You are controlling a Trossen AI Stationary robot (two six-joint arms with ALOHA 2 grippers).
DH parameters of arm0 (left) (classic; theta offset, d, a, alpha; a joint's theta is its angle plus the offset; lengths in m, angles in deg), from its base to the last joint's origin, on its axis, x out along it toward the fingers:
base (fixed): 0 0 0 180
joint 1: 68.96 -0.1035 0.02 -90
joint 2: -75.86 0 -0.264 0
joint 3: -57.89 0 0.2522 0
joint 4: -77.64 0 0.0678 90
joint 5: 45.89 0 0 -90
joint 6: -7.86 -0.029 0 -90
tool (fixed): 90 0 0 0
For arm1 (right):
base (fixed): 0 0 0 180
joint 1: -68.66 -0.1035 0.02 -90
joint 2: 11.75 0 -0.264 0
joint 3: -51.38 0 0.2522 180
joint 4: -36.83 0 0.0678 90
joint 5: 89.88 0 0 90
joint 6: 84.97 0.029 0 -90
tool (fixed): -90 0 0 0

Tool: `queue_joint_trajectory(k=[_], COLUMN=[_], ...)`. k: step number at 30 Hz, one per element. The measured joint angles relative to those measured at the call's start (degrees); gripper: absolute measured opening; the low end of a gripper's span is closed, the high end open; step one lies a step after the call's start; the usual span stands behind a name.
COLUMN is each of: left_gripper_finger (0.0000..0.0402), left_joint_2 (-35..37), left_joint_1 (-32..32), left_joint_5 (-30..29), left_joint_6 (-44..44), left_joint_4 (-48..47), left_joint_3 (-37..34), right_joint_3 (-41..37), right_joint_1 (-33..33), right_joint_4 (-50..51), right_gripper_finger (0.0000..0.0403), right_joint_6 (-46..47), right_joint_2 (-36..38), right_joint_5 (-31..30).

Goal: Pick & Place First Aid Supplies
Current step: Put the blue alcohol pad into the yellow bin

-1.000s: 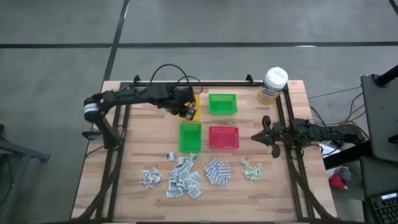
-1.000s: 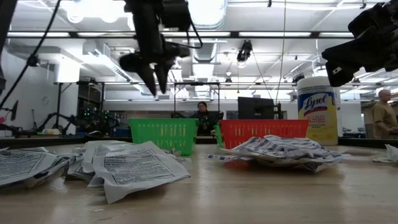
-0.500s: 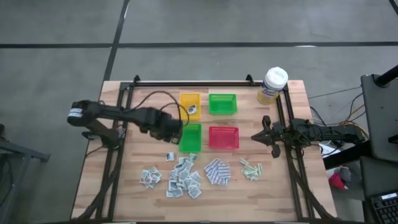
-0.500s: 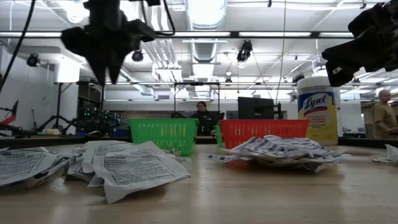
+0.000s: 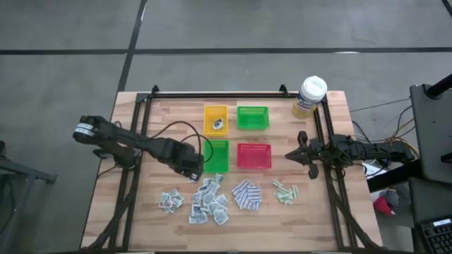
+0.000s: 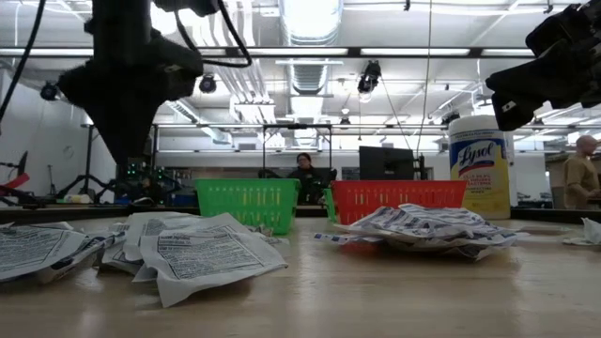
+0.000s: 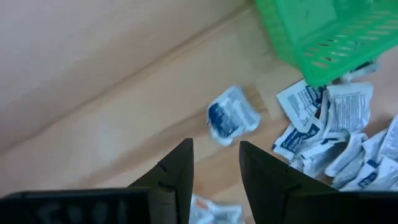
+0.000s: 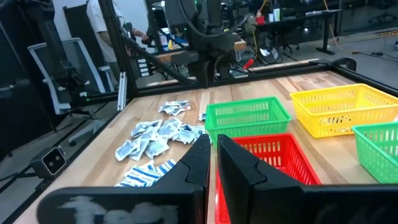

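The left gripper [image 5: 192,168] hung just left of the nearer green tray [image 5: 216,156], over a lone blue-and-white packet [image 7: 231,116] that lay on the wooden table [image 5: 148,204] off that tray's front-left corner; its fingers stood apart with nothing between them. In front of the green tray the white-grey sachets [image 5: 210,202] lay heaped, with a smaller cluster [image 5: 170,201] to their left. The yellow tray [image 5: 216,120] behind the green tray held one small packet [image 5: 218,125], and a second green tray [image 5: 252,117] sat beside it. Right of the nearer green tray stood the red tray [image 5: 253,156], with the blue-and-white patterned pads [image 5: 247,195] in front of it and the pale green strips [image 5: 285,191] further right. The right gripper [image 5: 291,155] waited well right of the red tray at the table's edge, fingers nearly together and empty. The yellow canister [image 5: 309,97] stood at the far right corner.
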Motion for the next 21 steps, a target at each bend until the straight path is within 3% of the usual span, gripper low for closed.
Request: queue_joint_trajectory(k=[6, 21], left_gripper_finger=[0.0122, 0.0122], left_joint_2=[-0.1, -0.1], left_joint_1=[0.0, 0.0], left_joint_5=[-0.4, 0.6], left_joint_6=[-7.0, -5.3], left_joint_4=[8.7, 14.9], left_joint_3=[-5.7, -11.0], right_joint_3=[0.0, 0.0], right_joint_1=[0.0, 0.0], right_joint_4=[0.0, 0.0], right_gripper_finger=[0.0028, 0.0028], right_joint_6=[0.0, 0.0], right_joint_2=[0.0, 0.0], right_joint_5=[0.0, 0.0])
